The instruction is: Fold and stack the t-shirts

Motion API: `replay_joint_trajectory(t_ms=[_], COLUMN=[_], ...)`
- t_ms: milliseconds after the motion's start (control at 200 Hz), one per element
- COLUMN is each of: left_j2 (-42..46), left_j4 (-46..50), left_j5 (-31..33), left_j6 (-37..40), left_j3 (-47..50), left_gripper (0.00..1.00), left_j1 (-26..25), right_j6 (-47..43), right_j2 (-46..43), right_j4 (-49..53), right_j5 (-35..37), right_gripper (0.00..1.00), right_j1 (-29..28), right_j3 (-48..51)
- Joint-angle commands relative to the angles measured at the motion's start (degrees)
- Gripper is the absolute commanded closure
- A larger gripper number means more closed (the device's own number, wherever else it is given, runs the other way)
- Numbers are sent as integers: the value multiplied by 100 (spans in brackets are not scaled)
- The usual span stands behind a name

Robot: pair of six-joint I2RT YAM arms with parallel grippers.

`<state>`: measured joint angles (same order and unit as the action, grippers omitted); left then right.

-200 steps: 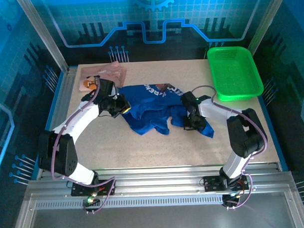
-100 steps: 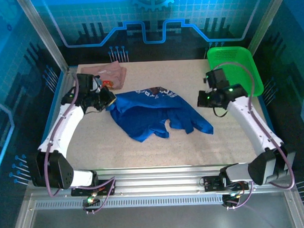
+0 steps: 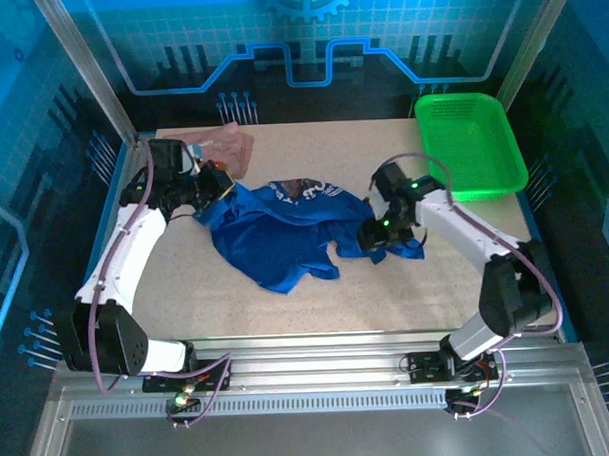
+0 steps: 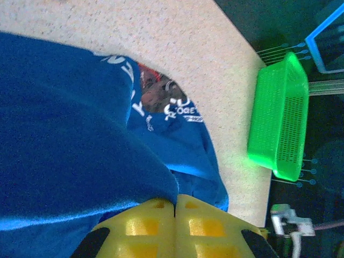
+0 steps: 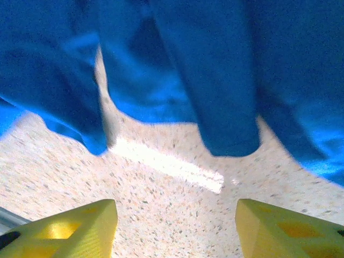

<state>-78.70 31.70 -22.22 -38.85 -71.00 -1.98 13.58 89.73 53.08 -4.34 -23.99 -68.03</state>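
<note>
Blue shirt (image 3: 285,234) lies crumpled mid-surface (image 3: 387,295), one edge pinched in the closed left end effector (image 4: 174,208), while the right end effector (image 5: 174,210) hovers wide open and empty by its hem, the pink shirt (image 3: 230,146) folded flat at the far edge, not stacked.

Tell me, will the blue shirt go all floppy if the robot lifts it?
Probably floppy: the blue shirt lies in rumpled folds and sags from the left pincer pinching its edge. It looks thin, so likely light. It shouldn't roll or tip, spread low on the table.
</note>
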Motion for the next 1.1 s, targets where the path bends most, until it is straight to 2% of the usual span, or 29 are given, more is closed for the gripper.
replay_joint_trajectory(t_ms=[0, 335, 535, 730, 880, 1031, 1091], left_j2=[88, 231, 245, 241, 214, 203, 221], left_j4=[-24, -39, -33, -33, -43, -25, 1], left_j5=[-169, -98, -38, -11, -1, 34, 67], left_j6=[62, 79, 96, 122, 148, 214, 248], left_j3=[116, 332, 342, 368, 368, 377, 377], left_gripper=[100, 100, 100, 100, 100, 100, 100], left_j1=[31, 37, 40, 40, 40, 48, 56], right_j6=[-263, -175, -2, 92, 48, 39, 39], right_j2=[326, 1347, 1683, 1889, 2115, 2103, 1941], right_j4=[-91, -386, -465, -610, -579, -520, -469], right_j5=[425, 1262, 1803, 1823, 1858, 1889, 1966], right_gripper=[38, 43, 51, 59, 73, 100, 100], right_j1=[-336, -582, -573, -414, -378, -308, -286], right_j3=[182, 103, -59, -202, -425, -450, -401])
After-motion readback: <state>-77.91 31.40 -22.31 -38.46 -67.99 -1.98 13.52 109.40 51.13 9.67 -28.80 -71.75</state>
